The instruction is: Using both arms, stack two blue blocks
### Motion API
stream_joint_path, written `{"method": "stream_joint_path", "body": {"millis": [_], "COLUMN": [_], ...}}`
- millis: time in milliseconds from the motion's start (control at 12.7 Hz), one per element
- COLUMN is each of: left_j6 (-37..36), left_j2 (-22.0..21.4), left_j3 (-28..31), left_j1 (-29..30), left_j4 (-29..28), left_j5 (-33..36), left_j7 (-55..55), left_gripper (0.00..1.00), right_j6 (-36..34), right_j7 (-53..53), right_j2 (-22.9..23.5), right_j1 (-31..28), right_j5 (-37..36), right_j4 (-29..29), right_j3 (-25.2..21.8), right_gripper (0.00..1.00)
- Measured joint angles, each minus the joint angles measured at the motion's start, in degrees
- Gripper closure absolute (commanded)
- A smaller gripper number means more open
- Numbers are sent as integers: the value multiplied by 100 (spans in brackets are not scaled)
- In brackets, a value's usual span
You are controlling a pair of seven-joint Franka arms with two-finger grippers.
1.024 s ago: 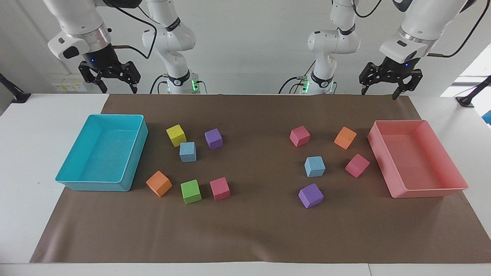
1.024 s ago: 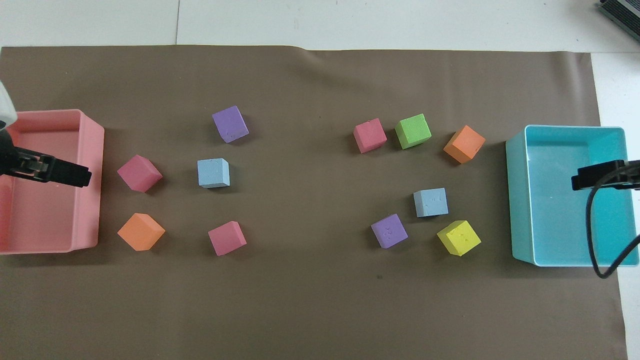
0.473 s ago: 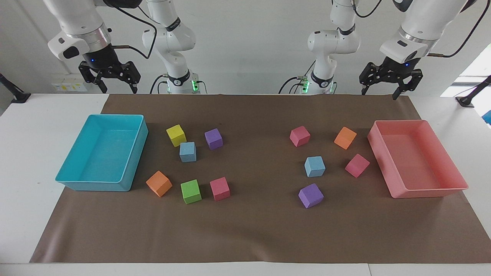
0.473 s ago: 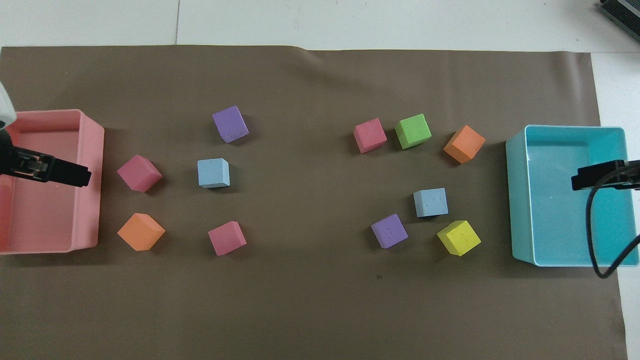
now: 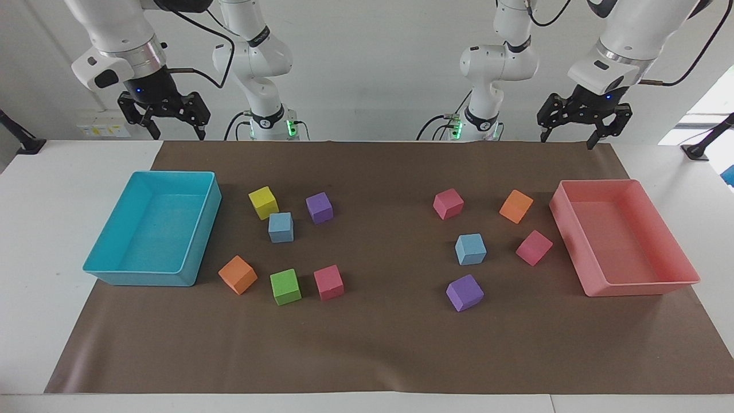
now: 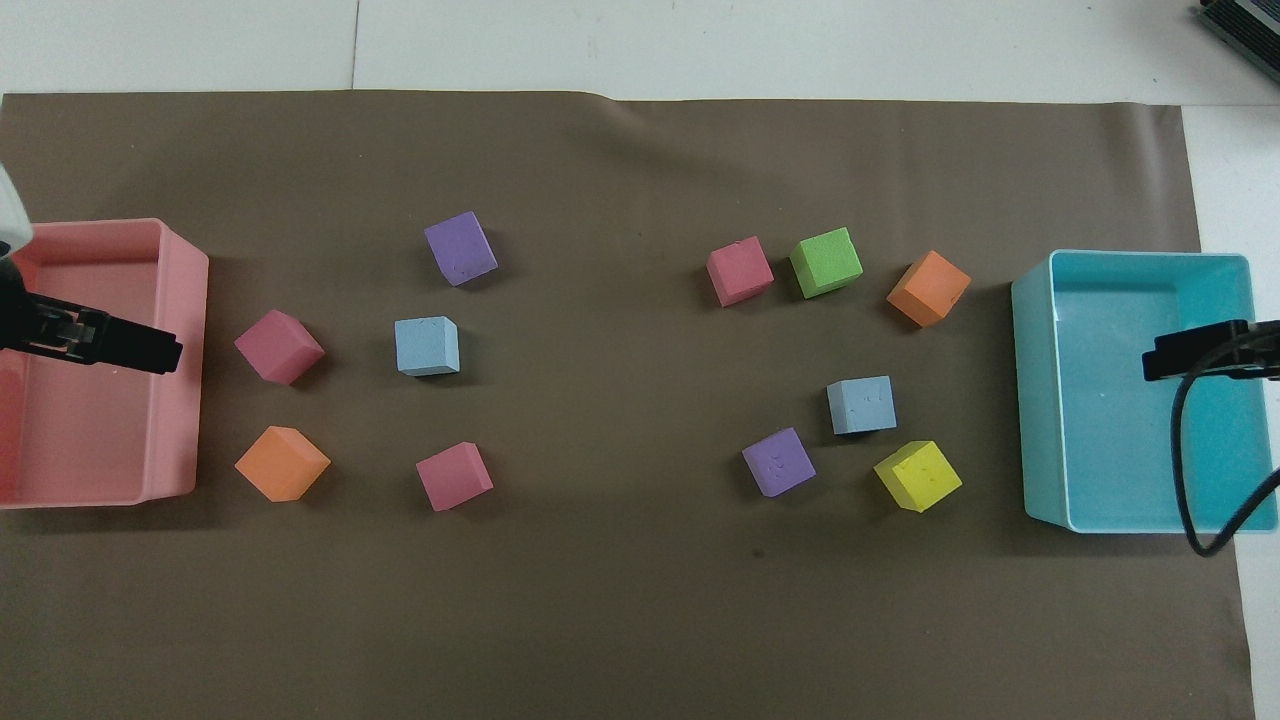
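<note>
So nothing's been picked up yet, this looks like the very start of the stacking job. Both arms wait up high at opposite ends of the counter [image 5: 367, 355]. The left end effector [image 5: 575, 133] hangs with its fingers spread wide and nothing between them, high up by the pink tray [image 5: 688, 281]. The right end effector [image 5: 171, 131] is the same deal: fingers spread, empty, high up by the cyan tray [image 5: 189, 261].

The two blue blocks are both flat on the mat and well apart from each other. One blue block [image 5: 471, 249] sits well below and inward of the left end effector, between a pink cube [image 5: 534, 248] and a purple cube [image 5: 464, 292]. The other blue block [image 5: 281, 227] sits well below the right end effector, just beside a yellow cube [image 5: 263, 202].

My guess for the next move: each arm drops onto its own block, and the right one needs a careful approach so a finger doesn't shove that yellow neighbour.
</note>
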Motion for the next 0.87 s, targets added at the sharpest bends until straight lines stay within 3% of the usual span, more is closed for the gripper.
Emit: {"method": "stream_joint_path", "body": {"millis": [867], "left_j6": [0], "left_j2": [0], "left_j3": [5], "left_j1": [0], "left_j4": [0], "left_j5": [0], "left_j7": [0], "left_gripper": [0], "right_j6": [6], "right_j7": [0], "right_j2": [-74], "right_j1": [1], "right_j5": [0], "right_j4": [-216], "right_j3": [1], "right_gripper": [0]}}
